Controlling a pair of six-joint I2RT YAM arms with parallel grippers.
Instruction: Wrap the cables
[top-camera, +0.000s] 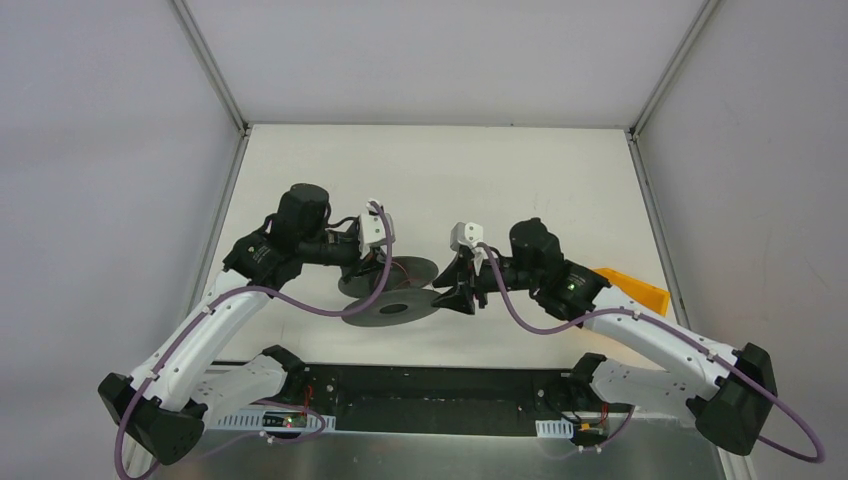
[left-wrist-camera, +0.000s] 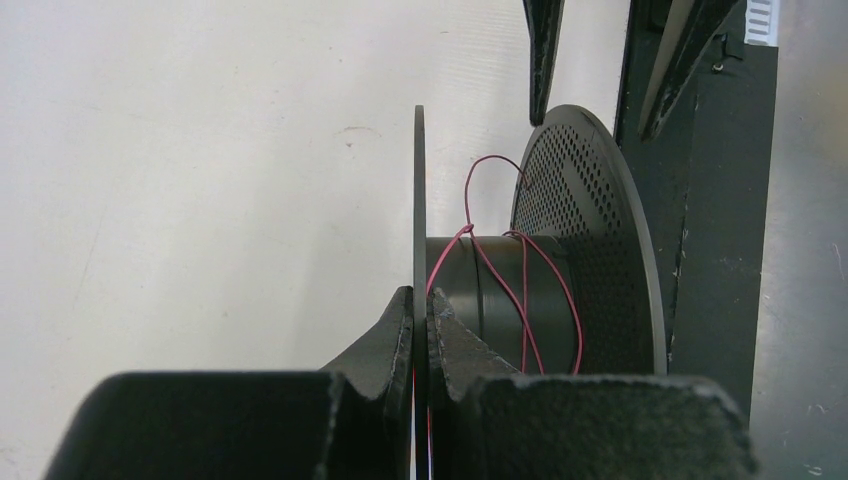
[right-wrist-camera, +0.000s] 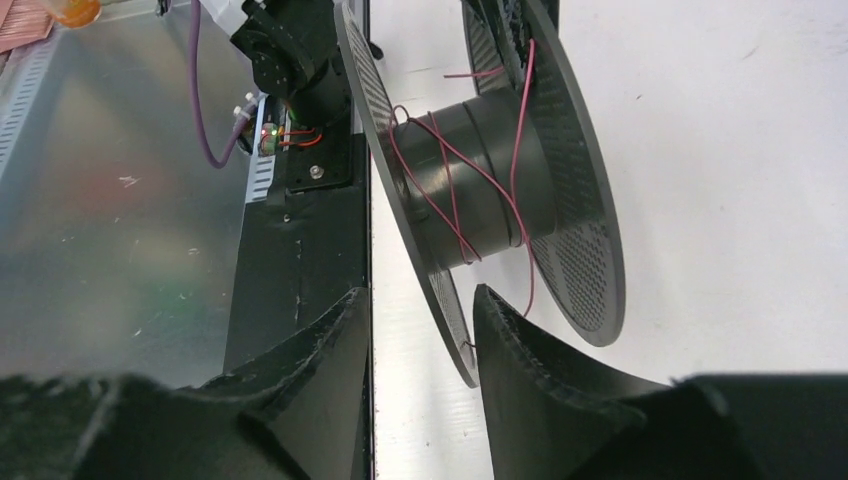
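The cables (right-wrist-camera: 455, 195) lie as one thin pinkish-red strand on the hub (right-wrist-camera: 490, 180) of the spool (top-camera: 400, 300), which hangs tilted between my two arms, well above the near part of the tabletop (top-camera: 420, 170). I judge the job barely started. Only a few loose, crossing turns sit on the hub, a slack loop (left-wrist-camera: 492, 165) stands up off it, and one run climbs over the far flange (right-wrist-camera: 585, 240) with a short free end beside it. How much strand is left outside the spool I cannot tell. What remains, as I see it, is to pull that slack in and lay the turns tight. My left fingers (left-wrist-camera: 385, 340) are pinched narrow on the rim of one flange (left-wrist-camera: 419, 200) and carry the spool. My right fingers (right-wrist-camera: 330, 340) stand apart on either side of the other flange's rim (right-wrist-camera: 445, 300) without clamping it, one finger just beside it. For room, the black strip (top-camera: 440, 385) at the near edge runs close to that flange, so I have little margin toward me. An orange block (top-camera: 635, 290) lies by my right arm. Walls close in left and right. The far tabletop gives the most space to swing.
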